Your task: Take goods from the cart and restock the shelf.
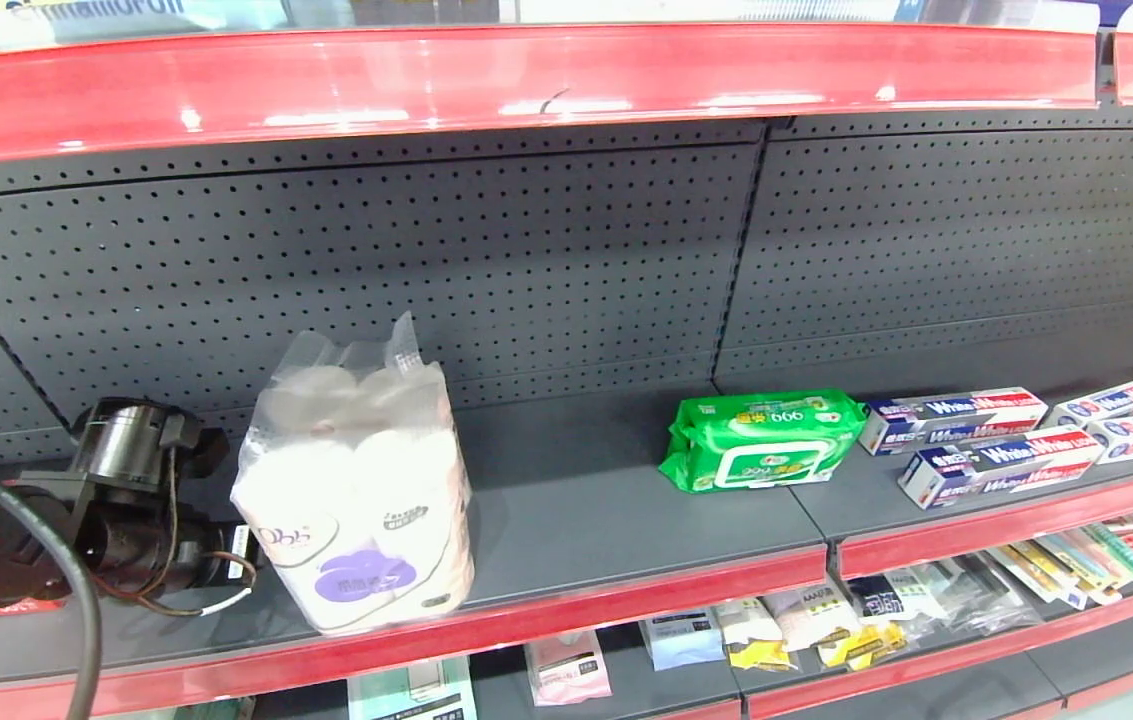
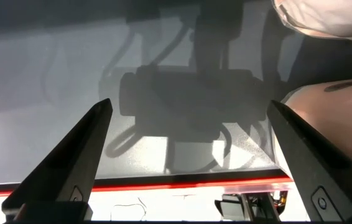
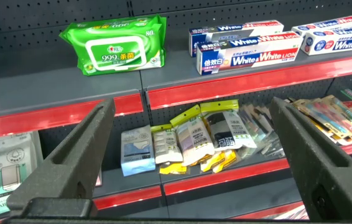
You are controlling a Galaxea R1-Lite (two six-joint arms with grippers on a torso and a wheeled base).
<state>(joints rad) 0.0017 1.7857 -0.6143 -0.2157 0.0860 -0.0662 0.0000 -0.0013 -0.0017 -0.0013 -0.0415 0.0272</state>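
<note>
A clear-wrapped pack of white toilet rolls (image 1: 356,490) stands upright near the front lip of the grey shelf (image 1: 586,520). My left arm's wrist (image 1: 116,520) sits low on the shelf just left of the pack. In the left wrist view my left gripper (image 2: 189,107) is open over bare shelf, nothing between its fingers, with the pack (image 2: 341,118) against the outer side of one finger (image 2: 306,162). My right gripper (image 3: 193,104) is open and empty, held off the shelf front, facing a green wet-wipes pack (image 3: 114,45) and blue-and-white toothpaste boxes (image 3: 247,46).
The green wipes pack (image 1: 761,440) lies mid-shelf, with toothpaste boxes (image 1: 996,445) lined up to its right. Bare shelf lies between the rolls and the wipes. A red shelf edge (image 1: 526,75) overhangs above. The lower shelf holds several small hanging packets (image 3: 191,140).
</note>
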